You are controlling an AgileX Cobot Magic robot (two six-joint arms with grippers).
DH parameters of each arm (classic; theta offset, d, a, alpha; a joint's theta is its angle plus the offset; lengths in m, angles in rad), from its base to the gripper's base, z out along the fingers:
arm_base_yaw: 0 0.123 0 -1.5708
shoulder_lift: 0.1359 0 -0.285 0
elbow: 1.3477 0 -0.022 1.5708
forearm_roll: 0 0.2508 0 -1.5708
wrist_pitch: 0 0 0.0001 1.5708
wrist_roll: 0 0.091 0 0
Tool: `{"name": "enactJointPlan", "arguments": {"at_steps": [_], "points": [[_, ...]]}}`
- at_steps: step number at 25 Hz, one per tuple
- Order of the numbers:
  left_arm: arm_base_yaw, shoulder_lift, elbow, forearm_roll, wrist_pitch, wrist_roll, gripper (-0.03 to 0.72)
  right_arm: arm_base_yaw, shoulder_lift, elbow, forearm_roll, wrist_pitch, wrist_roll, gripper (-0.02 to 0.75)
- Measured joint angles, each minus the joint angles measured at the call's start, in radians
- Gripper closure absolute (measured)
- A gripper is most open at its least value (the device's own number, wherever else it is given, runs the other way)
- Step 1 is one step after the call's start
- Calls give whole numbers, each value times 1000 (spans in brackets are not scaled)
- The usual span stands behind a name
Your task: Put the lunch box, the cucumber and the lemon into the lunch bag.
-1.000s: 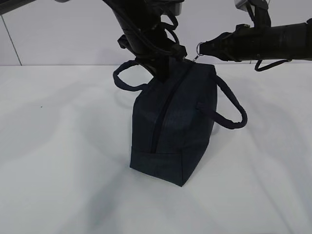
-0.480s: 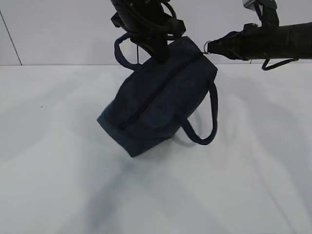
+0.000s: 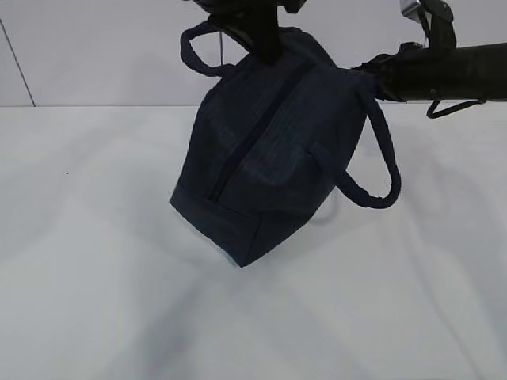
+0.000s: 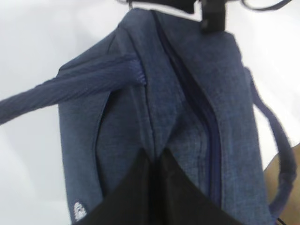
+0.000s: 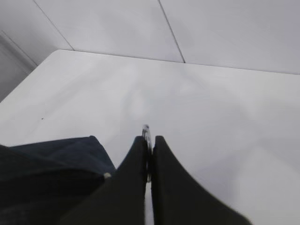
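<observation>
The dark navy lunch bag (image 3: pixel 269 150) hangs tilted in the air above the white table, its zip line facing the exterior camera and looking closed. My left gripper (image 3: pixel 260 36) is shut on a fold of the bag's top fabric (image 4: pixel 157 157) next to the zip. The white logo (image 4: pixel 79 211) shows low on the bag's side. My right gripper (image 3: pixel 371 75) is shut on the metal ring pull (image 5: pixel 146 133) at the bag's upper right end. The bag also shows in the right wrist view (image 5: pixel 51 164). The lunch box, the cucumber and the lemon are out of view.
The white table (image 3: pixel 95 277) lies under the bag, with a pale wall behind it. One loop handle (image 3: pixel 380 158) hangs off the bag's right side, and the other (image 3: pixel 198 51) sticks out at the upper left. My right arm (image 3: pixel 451 71) reaches in from the right.
The bag stood on the table two seconds ago. It has been lifted off it and hangs tilted. Its lower end swung left, then back towards the middle. Both grippers kept their hold.
</observation>
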Motion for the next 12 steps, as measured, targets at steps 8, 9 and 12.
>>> {"name": "enactJointPlan", "arguments": {"at_steps": [8,9,12], "points": [[2,-33,0,20,2,1,694,2,20,-2,31,75,5,737],[2,-33,0,20,2,1,694,0,21,-2,43,83,5,737],[2,-33,0,20,3,1,694,-2,22,-2,78,103,5,729]]}}
